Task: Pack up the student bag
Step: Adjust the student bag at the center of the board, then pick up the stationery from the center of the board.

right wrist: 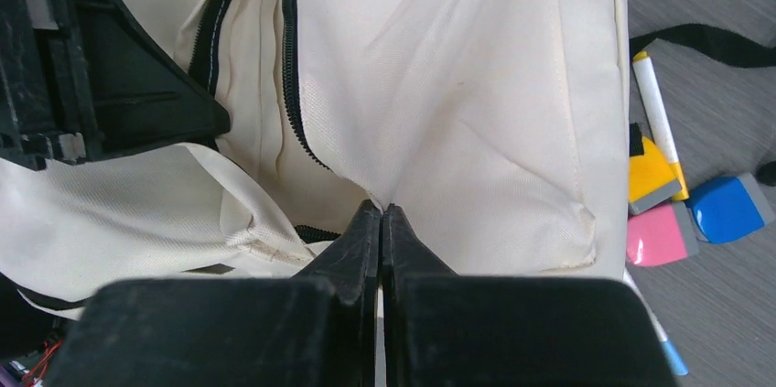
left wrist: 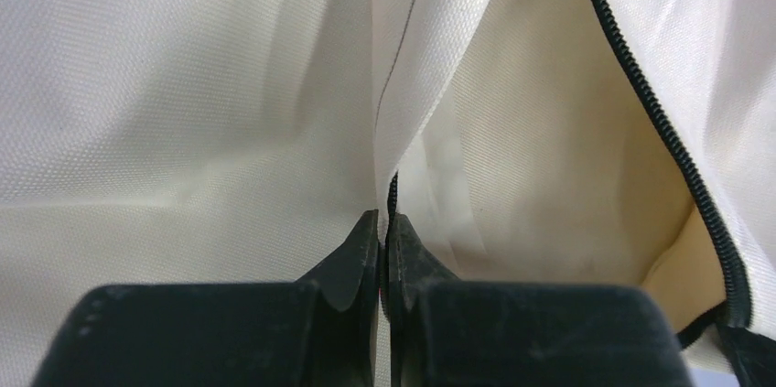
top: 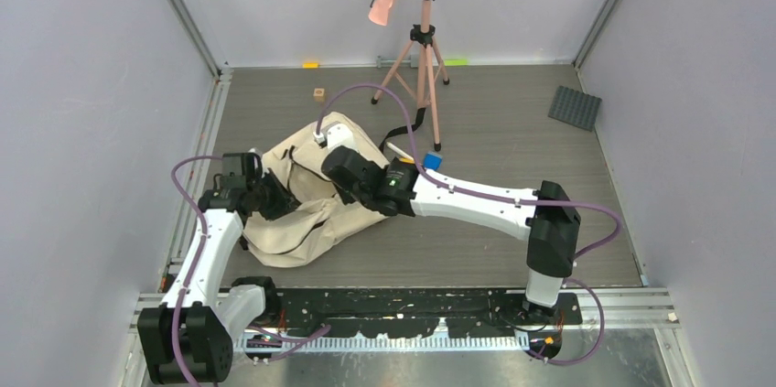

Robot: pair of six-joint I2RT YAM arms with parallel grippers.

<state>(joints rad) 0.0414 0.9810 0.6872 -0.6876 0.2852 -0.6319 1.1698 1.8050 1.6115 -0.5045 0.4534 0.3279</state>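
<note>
The left gripper (left wrist: 384,222) is pressed together on a fold of cream cloth at a zip seam, so it is pinching the large cream canvas student bag (top: 302,227) with its black zip (left wrist: 659,122) and black straps. The bag lies slumped on the table, in front of and to the left of the pink metal tripod (top: 423,67), with one strap trailing toward the tripod's feet.

The canvas is judged to be soft, light and shapeless. It is expected to sag and fold wherever it is not held, and the woven cloth should not slip readily between the fingers. The mouth is expected to collapse unless both sides are held apart. Hold is best taken on the stiffened zip edge, one grip on each side of the opening.

The right gripper (right wrist: 381,213) is likewise closed, and appears to be nipping the cloth just beside the zip.

A white marker with a yellow cap (right wrist: 657,103) and yellow (right wrist: 652,177), pink (right wrist: 661,233) and blue (right wrist: 727,207) blocks lie in front of the tripod, just beside the bag
</note>
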